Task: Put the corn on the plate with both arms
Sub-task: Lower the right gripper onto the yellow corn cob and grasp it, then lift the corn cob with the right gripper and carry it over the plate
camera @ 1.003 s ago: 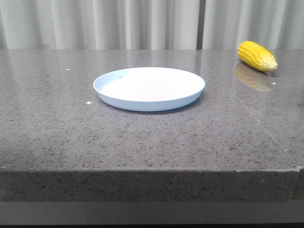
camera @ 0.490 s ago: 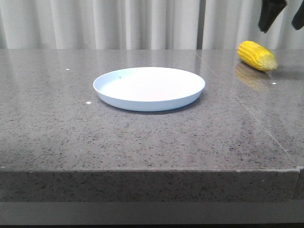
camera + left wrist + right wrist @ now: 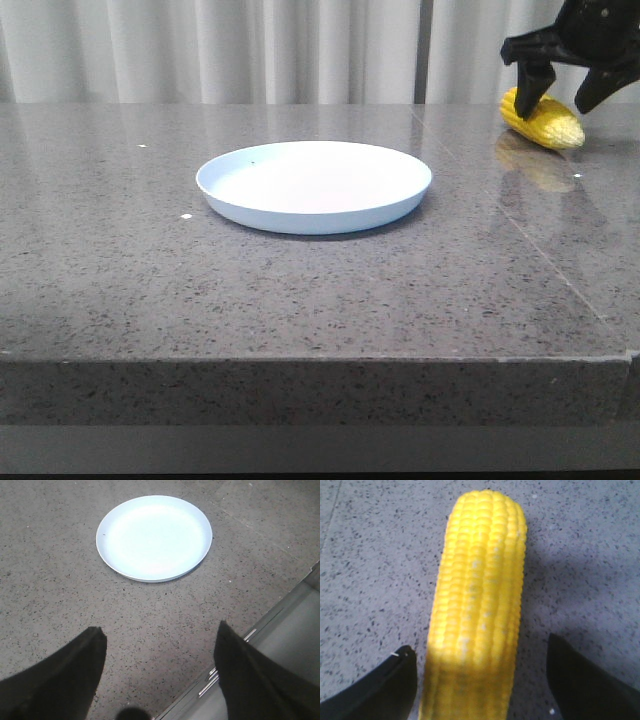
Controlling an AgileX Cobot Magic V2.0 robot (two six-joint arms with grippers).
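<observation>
Corn (image 3: pixel 545 119): bright yellow cob, kernel rows, paler tip pointing right; lies on its side on far right of grey tabletop, well apart from plate. Plate (image 3: pixel 314 186): round, shallow, pale blue-white, low rim, nothing on it, mid-table.

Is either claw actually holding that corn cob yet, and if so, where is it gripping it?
Nothing is held yet. The right gripper is open, its fingers either side of the corn, which lies on the table. The left gripper is open and empty.
</observation>
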